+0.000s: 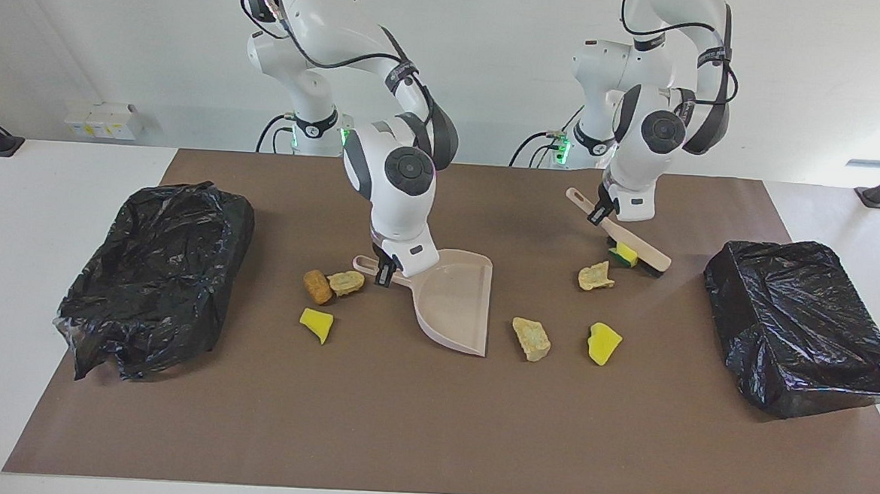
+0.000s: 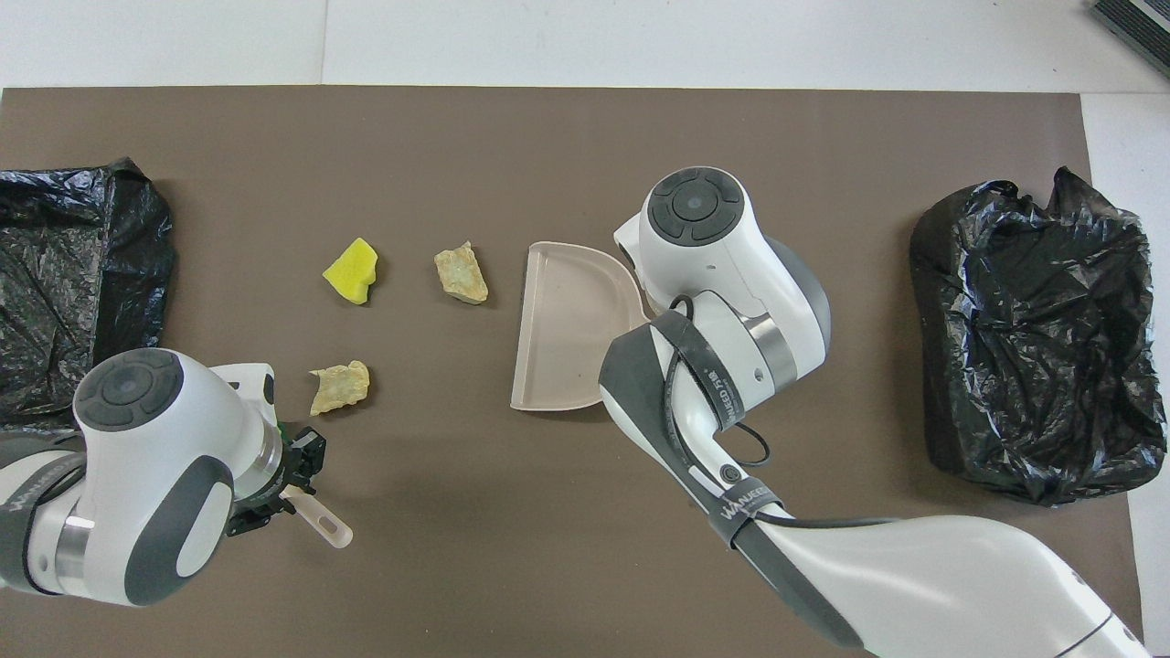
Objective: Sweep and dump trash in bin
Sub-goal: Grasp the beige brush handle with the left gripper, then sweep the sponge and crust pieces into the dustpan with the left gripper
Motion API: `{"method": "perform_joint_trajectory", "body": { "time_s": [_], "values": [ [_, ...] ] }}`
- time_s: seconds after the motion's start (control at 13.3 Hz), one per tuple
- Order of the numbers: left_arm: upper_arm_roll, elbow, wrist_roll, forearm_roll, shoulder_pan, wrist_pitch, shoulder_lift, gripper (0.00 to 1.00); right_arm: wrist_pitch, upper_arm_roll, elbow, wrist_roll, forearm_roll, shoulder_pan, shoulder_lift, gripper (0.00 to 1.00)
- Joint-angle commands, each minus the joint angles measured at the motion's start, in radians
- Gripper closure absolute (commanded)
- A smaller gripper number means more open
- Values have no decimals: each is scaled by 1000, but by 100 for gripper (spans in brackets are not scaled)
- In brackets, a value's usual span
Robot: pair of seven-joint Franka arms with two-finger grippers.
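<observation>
Left gripper [image 1: 602, 215] clamps brush [image 1: 633, 246], right gripper [image 1: 386, 273] clamps dustpan [image 1: 455, 308], overhead hides 4 chunks [image 1: 319, 286].

Trash [image 1: 531, 338] – yellow/beige chunks, scattered

Robotics lab: paired white arms [image 1: 407, 162], brown mat [image 1: 430, 427], bare white wall [image 1: 796, 70]

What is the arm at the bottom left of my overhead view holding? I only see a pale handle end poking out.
Observer: The left gripper grips a brush, with its bristles down at a yellow chunk that your view hides.
Operator: Is anything hidden under the other arm?
Observer: Yes, three chunks lie beside the handle of the dustpan: an orange-brown one, a beige one and another yellow one.
</observation>
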Motion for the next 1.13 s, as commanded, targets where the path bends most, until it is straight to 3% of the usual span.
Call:
{"method": "perform_joint_trajectory", "body": {
  "time_s": [0.0, 0.23, 0.6, 0.9, 1.05],
  "values": [
    [6, 2, 110, -18, -58, 98, 51, 100, 27, 9, -6, -30, 16, -12, -3, 100],
    [6, 31, 334, -73, -62, 184, 125, 100, 33, 9, -7, -24, 16, -12, -3, 100],
    [7, 184, 594, -81, -45, 222, 243, 100, 39, 9, -10, -17, 16, -11, -5, 100],
    [9, 226, 755, -133, -60, 221, 266, 100, 39, 9, -12, -11, 16, -9, -6, 100],
    [1, 228, 777, -133, -124, 219, 263, 100, 39, 9, -12, -10, 16, -9, -6, 100]
  ]
}}
